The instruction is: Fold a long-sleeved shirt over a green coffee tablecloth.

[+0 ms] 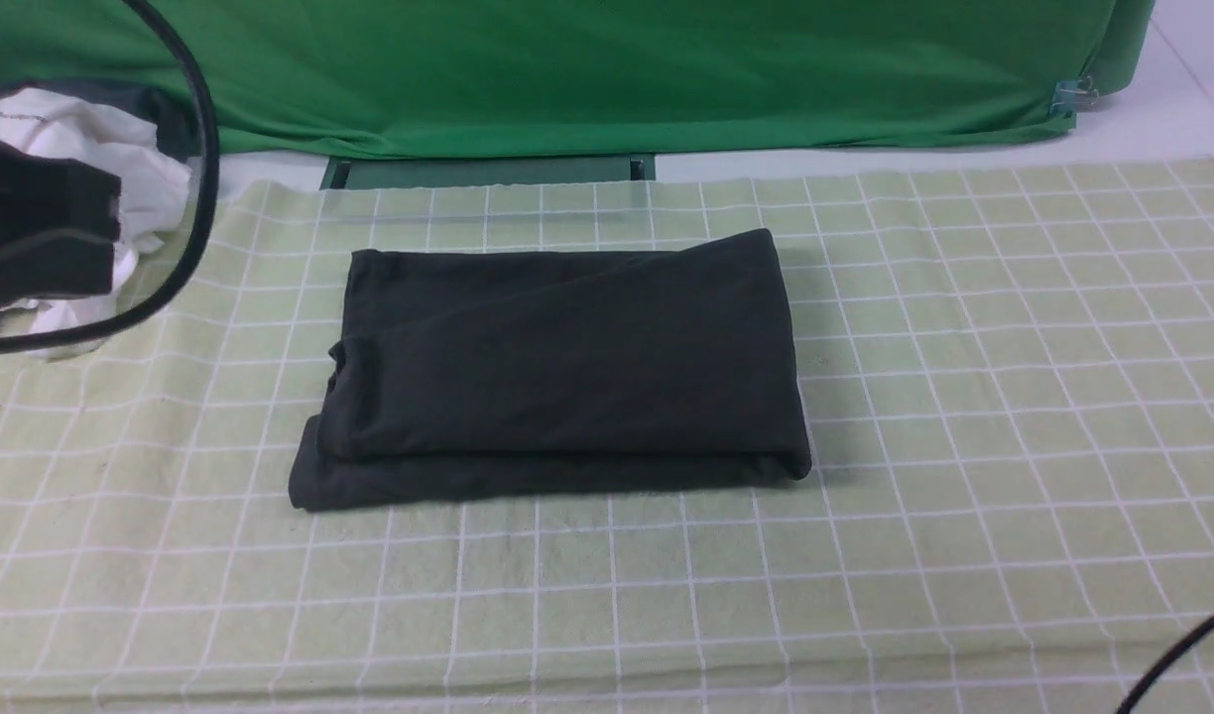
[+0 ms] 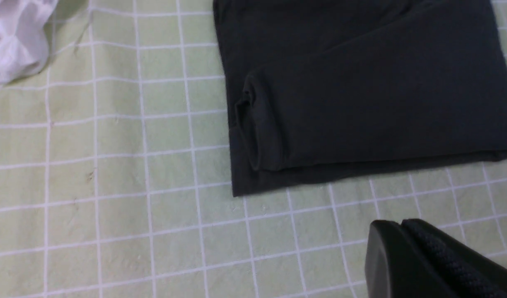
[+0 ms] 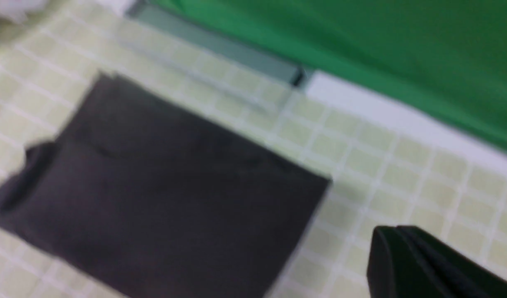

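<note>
Several folds look to be in already: the long-sleeved shirt [image 1: 557, 372] lies as a compact dark rectangle near the middle of the green coffee tablecloth [image 1: 964, 416], with stacked layers showing along its near edge and at its left end, where a rolled bit of fabric bulges out a little. No sleeve trails loose and no collar or chest print shows from where I stand, so it seems the sleeves and body are all tucked inside (I can't see the underside, of course). The top layer sits slightly askew on the one beneath, with a strip of the lower layer peeking out along the front and left.

My guess is the folding itself is done, or close to it; at most a tidy-up of that bulging left end remains.

Neither arm touches the shirt. The left gripper [image 2: 402, 223] hovers over bare cloth off to the left of the shirt, its fingers pressed together on nothing. The right gripper [image 3: 396, 228], seen in a blurred wrist view, is likewise off to the side of the shirt with fingers together and empty.

Further out, a crumpled white garment [image 1: 121, 169] sits at the far left, and a deep-green backdrop [image 1: 617, 69] hangs behind the table.
</note>
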Tool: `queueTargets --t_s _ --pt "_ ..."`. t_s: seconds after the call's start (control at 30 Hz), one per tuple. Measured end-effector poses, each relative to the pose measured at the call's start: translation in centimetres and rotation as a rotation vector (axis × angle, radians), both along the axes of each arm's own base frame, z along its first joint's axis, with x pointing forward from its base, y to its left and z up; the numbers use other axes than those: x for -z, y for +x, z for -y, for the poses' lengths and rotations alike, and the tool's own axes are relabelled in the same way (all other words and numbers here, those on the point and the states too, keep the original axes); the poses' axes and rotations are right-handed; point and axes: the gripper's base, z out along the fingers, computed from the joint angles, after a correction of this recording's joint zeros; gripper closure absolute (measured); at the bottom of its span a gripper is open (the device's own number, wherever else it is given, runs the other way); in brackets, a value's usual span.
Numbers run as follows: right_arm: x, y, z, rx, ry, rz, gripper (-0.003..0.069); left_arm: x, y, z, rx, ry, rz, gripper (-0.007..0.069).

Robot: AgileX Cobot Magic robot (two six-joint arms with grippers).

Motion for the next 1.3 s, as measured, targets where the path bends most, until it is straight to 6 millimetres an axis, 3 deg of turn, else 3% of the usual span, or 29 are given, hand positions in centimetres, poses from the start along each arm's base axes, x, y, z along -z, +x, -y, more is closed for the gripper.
queueTargets --t_s 0.13,0.3,0.33,0.37,0.4,0.43,0.6,0.8,1.1,1.3 --pt "0.9 -2.4 3.0 0.046 -0.032 -0.057 0.066 -0.1 0.1 0.2 0.037 0.006 0.024 0.0612" --pt "0.6 -9.1 8.1 0.163 -0.011 0.053 0.066 -0.2 0.0 0.2 0.059 0.017 0.035 0.0612" --pt "0.5 -9.0 8.1 0.164 -0.008 0.062 0.066 -0.2 0.0 0.2 0.059 0.017 0.035 0.0612" --pt "0.1 -12.4 9.7 0.213 0.016 0.182 0.066 -0.4 -0.2 0.2 0.059 0.013 0.047 0.0612" --pt "0.4 -12.3 9.7 0.213 0.015 0.179 0.066 -0.4 -0.3 0.2 0.059 0.013 0.048 0.0612" --pt "0.4 -15.0 10.5 0.233 0.027 0.257 0.066 -0.7 -0.5 0.2 0.058 0.009 0.065 0.0612" --pt "1.9 -21.8 11.6 0.262 0.081 0.531 0.0659 -0.7 -2.2 0.2 0.04 -0.015 0.175 0.0612" --pt "4.0 -28.9 12.6 0.287 0.163 0.863 0.0659 2.2 -5.6 -0.2 -0.005 -0.035 0.336 0.0612" --pt "7.0 -34.0 13.3 0.301 0.233 1.128 0.0652 7.8 -10.7 -0.8 -0.048 -0.048 0.507 0.0612" --pt "7.0 -34.7 13.4 0.301 0.243 1.164 0.0627 8.2 -12.0 -1.0 -0.062 -0.056 0.607 0.0612"
